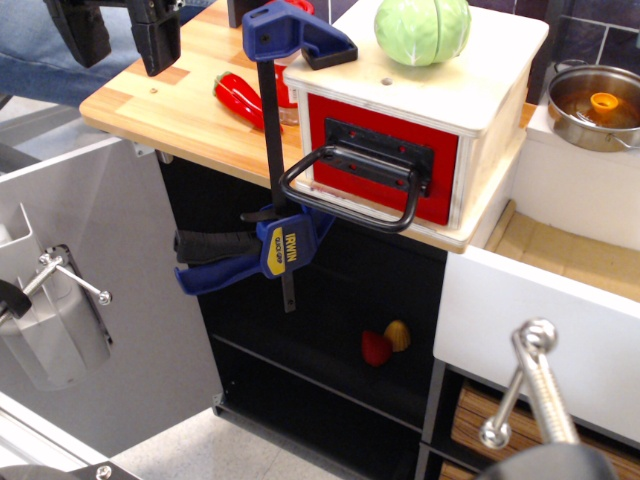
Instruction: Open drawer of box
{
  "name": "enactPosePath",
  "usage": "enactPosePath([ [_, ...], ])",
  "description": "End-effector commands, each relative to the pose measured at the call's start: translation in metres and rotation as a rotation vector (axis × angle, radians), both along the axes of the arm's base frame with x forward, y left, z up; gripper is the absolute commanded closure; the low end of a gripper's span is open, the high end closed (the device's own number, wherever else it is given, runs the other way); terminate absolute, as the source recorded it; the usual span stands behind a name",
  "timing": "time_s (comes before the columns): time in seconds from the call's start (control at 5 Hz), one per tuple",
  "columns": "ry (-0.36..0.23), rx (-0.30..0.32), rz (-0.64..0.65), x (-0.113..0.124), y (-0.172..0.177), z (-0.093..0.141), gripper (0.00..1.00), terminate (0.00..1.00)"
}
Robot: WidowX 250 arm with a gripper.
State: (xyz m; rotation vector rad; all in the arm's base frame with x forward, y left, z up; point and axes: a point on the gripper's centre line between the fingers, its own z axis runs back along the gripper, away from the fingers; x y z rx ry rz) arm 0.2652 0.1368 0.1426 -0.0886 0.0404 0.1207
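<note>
The cream wooden box (478, 88) stands on the wooden counter's right end. Its red drawer (440, 160) faces front-left and sits flush in the box. A black plate (378, 150) on the red front carries a large black loop handle (345, 203) that hangs forward and down. My gripper (120, 40) is at the top left, over the counter's left end, well left of the handle. Its two black fingers (155, 40) stand apart with nothing between them. The gripper's upper part is cut off by the frame edge.
A green cabbage (422, 28) sits on the box. A red pepper (238, 96) lies on the counter (160, 110). A blue bar clamp (282, 150) grips the counter edge beside the handle. A metal pot (592, 105) sits on the white cabinet (560, 320) at right.
</note>
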Motion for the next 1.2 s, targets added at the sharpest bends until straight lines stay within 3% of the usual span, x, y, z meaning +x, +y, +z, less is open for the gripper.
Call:
enactPosePath([
  [0.0, 0.000, 0.000, 0.000, 0.000, 0.000, 0.000, 0.00, 0.00],
  [0.2, -0.087, -0.022, 0.075, 0.011, -0.038, -0.004, 0.00, 0.00],
  [0.6, -0.096, -0.078, 0.135, 0.037, -0.107, -0.019, 0.00, 0.00],
  [0.8, -0.152, -0.036, 0.087, 0.043, -0.132, -0.038, 0.00, 0.00],
  [1.0, -0.219, 0.001, 0.083, 0.047, -0.130, -0.061, 0.00, 0.00],
])
